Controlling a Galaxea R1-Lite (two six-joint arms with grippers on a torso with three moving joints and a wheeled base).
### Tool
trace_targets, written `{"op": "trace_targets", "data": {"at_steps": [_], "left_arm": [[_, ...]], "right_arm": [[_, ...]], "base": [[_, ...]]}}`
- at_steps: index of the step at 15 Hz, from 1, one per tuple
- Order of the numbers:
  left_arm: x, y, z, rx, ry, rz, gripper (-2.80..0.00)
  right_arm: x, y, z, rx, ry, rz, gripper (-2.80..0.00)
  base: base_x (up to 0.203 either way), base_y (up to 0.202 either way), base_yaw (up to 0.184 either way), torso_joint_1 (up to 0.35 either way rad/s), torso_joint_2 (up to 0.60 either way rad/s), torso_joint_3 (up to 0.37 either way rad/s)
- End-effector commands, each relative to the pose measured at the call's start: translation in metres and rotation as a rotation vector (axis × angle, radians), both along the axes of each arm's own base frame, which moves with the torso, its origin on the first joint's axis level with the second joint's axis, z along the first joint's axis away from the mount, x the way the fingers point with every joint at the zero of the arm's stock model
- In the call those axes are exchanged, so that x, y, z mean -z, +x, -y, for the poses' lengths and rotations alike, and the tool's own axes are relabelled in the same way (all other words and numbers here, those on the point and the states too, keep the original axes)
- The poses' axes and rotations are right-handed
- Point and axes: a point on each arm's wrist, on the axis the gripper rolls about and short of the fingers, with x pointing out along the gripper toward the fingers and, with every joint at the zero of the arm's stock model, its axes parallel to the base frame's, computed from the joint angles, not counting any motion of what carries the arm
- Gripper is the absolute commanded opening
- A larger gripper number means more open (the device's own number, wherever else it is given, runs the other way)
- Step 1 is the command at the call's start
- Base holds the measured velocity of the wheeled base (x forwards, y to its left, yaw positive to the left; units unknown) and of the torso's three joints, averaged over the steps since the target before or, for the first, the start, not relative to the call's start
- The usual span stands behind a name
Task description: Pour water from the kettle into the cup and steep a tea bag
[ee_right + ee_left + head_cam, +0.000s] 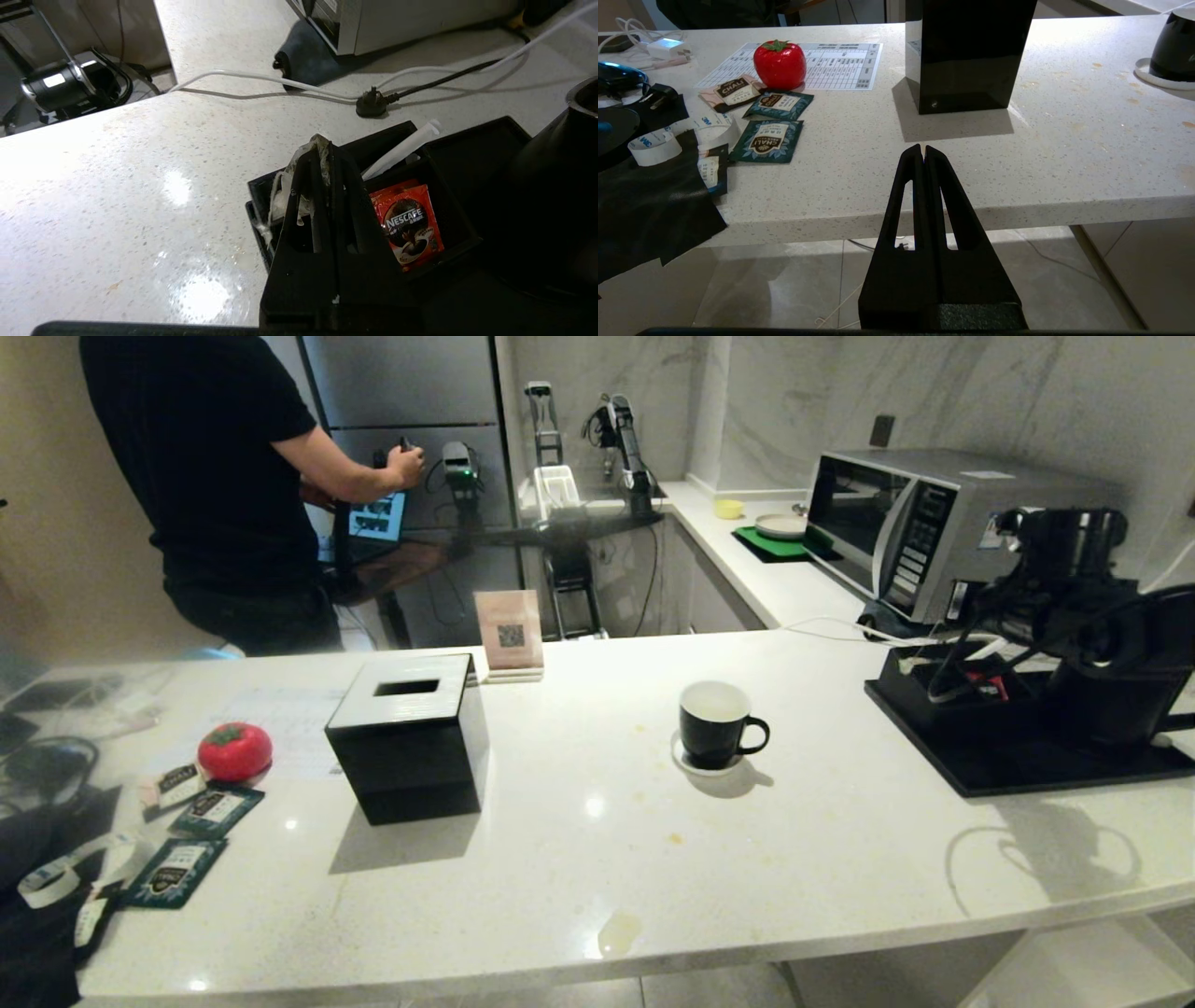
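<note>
Only wristward: tea bag point(308, 154) between jaws

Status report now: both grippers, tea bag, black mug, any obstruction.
Right gripper shut on translucent mesh tea bag above black tray. Left gripper shut, parked off counter edge. Black mug on white saucer, path looks clear.

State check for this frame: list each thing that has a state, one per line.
Small black mug with white inside: upright on its white saucer.
Translucent mesh tea bag: pinched in the right gripper.
Left gripper: shut, empty.
Tall matte-black kettle: upright on the black tray.
Silver microwave: door closed.
</note>
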Motion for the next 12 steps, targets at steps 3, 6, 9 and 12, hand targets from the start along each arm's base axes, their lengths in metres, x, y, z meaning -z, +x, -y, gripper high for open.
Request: {"op": "trace_targets", "data": {"at_steps": [3, 6, 9, 12], "left_arm": [[0.0, 0.0, 0.0, -0.001, -0.001, 0.001, -2.8], [0.0, 0.0, 0.0, -0.001, -0.001, 0.001, -2.8], [0.0, 0.0, 0.0, -0.001, -0.001, 0.001, -2.8], [0.0, 0.0, 0.0, -0.001, -0.001, 0.001, -2.8]], "right_arm": [[-0.028, -0.041, -0.015, -0.033, -0.043, 0.071, -2.8], [-0.05, -0.065, -0.026, -0.063, -0.058, 0.121, -2.8], [-0.068, -0.084, -0.035, -0.09, -0.095, 0.16, -2.8], [-0.072, -0.098, -0.038, -0.106, -0.093, 0.167, -2.8]], "base": [[0.0, 0.0, 0.0, 0.0, 0.0, 0.0], [0.0, 0.0, 0.0, 0.0, 0.0, 0.0], [0.0, 0.0, 0.0, 0.0, 0.0, 0.0], [0.0, 0.0, 0.0, 0.0, 0.0, 0.0]]}}
